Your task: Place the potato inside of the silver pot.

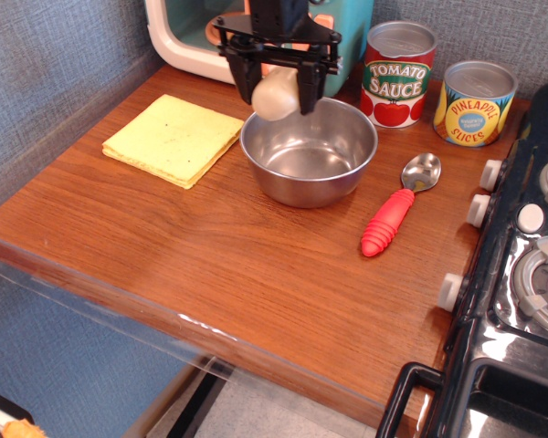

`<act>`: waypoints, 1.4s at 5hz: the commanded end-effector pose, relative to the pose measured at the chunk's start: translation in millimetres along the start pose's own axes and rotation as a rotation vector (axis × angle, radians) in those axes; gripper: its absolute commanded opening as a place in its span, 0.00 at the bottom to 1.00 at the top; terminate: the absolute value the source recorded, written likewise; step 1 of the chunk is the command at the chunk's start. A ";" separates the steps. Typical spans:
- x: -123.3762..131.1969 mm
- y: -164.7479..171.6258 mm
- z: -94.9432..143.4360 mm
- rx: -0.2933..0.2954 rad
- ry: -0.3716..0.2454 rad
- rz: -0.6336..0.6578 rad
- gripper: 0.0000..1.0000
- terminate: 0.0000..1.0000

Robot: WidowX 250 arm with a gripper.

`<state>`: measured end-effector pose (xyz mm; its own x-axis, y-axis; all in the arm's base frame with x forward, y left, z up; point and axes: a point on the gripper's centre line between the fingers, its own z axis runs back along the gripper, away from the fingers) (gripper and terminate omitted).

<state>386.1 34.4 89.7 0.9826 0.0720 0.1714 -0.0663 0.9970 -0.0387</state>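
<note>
Wood-grain counter (210,265): brown slab carrying every loose item; black stove (530,274) butts against its right edge.
Toy microwave (256,41): teal and cream, at the back, partly hidden by the arm.
Silver pot (309,151): stainless, handleless, upright at counter centre-back; inside is bare metal, nothing in it yet.
Yellow cloth (174,139): folded flat, just left of the pot, apart from it.
Cans: tomato sauce can (398,73) and pineapple can (474,102) stand behind and right of the pot.
Spoon (397,208): red handle, metal bowl end, lying right of the pot, not touching it.
Gripper (277,89): black, pointing down above the pot's back-left rim; jaws pinch the potato from both sides.
Potato (275,93): pale cream oval, held in the air, overlapping the rim line in this view; whether it is fully over the opening I cannot tell.
Progress (judgement): pickup and carry look done; remaining are a small shift toward pot centre, lowering, and release.
Risk (judgement): releasing here could clip the rim and roll the potato onto the cloth side.
</note>
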 end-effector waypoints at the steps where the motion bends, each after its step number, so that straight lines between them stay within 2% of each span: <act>1: -2.8 -15.7 10.3 0.033 -0.039 -0.034 1.00 0.00; 2: 0.1 -16.5 17.1 0.042 -0.045 -0.033 1.00 0.00; 3: 0.3 -14.9 33.5 0.035 -0.044 -0.023 1.00 0.00; 4: -9.6 -2.2 64.6 -0.015 -0.042 -0.024 1.00 0.00; 5: -18.9 6.9 59.9 -0.030 -0.010 -0.033 1.00 0.00; 6: -26.8 11.3 54.2 0.006 0.029 -0.056 1.00 0.00; 7: -26.8 11.3 54.2 0.006 0.029 -0.056 1.00 0.00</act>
<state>368.2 46.1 116.8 0.9956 0.0211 0.0916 -0.0186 0.9994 -0.0281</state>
